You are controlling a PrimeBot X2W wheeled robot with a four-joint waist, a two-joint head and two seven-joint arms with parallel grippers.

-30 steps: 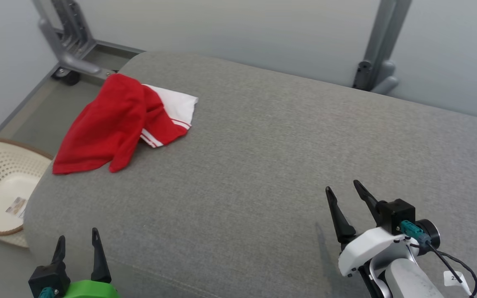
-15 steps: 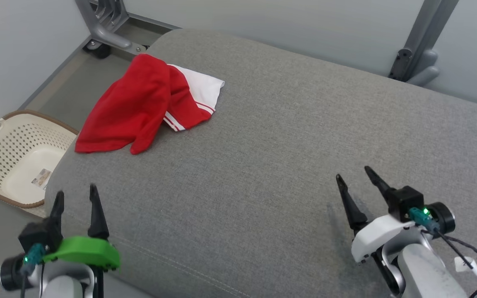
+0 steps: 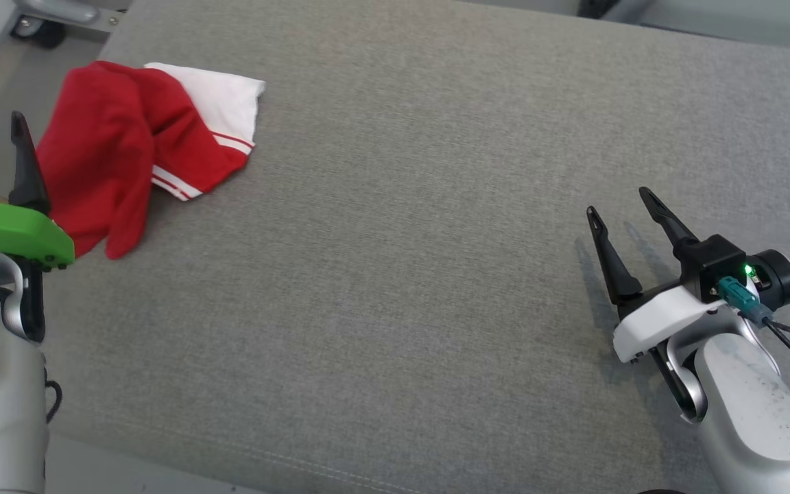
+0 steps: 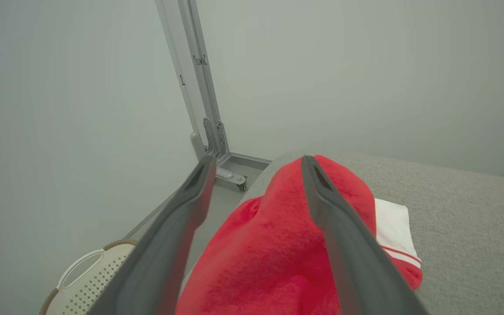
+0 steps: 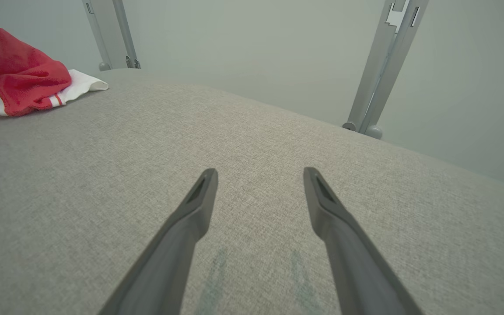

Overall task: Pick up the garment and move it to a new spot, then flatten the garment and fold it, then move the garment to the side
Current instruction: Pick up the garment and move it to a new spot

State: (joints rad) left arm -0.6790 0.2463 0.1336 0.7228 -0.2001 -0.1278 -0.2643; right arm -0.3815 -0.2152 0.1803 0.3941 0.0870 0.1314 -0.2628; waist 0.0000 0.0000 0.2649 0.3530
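Grey fabric surface (image 3: 436,240), crumpled garment (image 3: 107,144), pale wall (image 4: 365,65), metal post (image 5: 379,65)

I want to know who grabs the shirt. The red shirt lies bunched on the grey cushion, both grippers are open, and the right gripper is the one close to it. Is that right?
Not quite. The left gripper is the one close to the red shirt, as the left wrist view shows; the right gripper stands far off across the grey cushion. The rest is right.
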